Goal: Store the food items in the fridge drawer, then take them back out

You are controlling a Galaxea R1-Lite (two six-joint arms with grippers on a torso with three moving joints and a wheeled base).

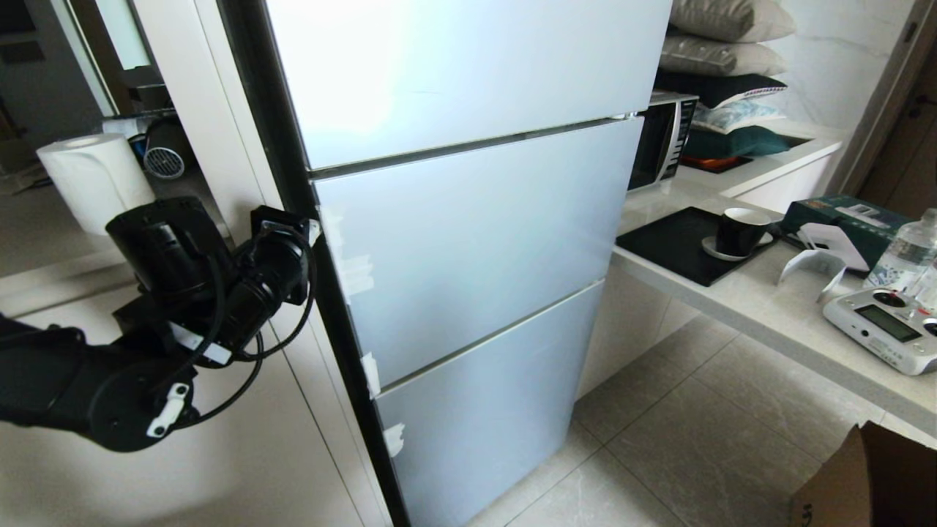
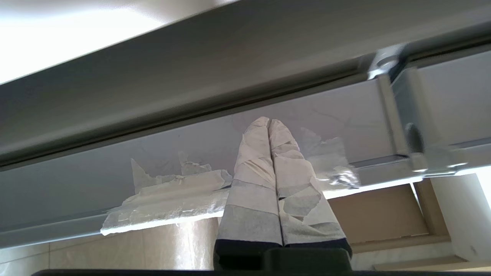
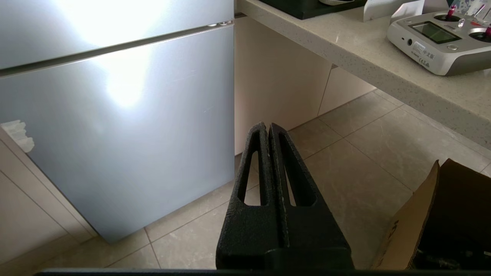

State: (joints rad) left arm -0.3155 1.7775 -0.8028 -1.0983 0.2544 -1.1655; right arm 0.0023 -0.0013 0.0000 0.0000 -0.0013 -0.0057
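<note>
The fridge stands closed, showing three silver-blue door panels; the middle panel [image 1: 476,249] has scraps of white tape [image 1: 356,272] along its left edge. The fridge drawer and the food items are hidden behind the panels. My left arm [image 1: 219,293] reaches to that left edge. In the left wrist view my left gripper [image 2: 268,122] is shut and empty, its tape-wrapped fingertips up against the panel's edge beside torn tape [image 2: 172,199]. My right gripper [image 3: 267,126] is shut, holds nothing, and is held at about counter height over the floor tiles by the fridge.
A stone counter [image 1: 768,307] runs along the right with a black cup [image 1: 741,233], a grey remote controller [image 1: 886,322], a water bottle [image 1: 911,252] and a microwave [image 1: 662,139]. A cardboard box [image 1: 871,476] sits on the floor at the right. A paper roll [image 1: 95,179] stands at the left.
</note>
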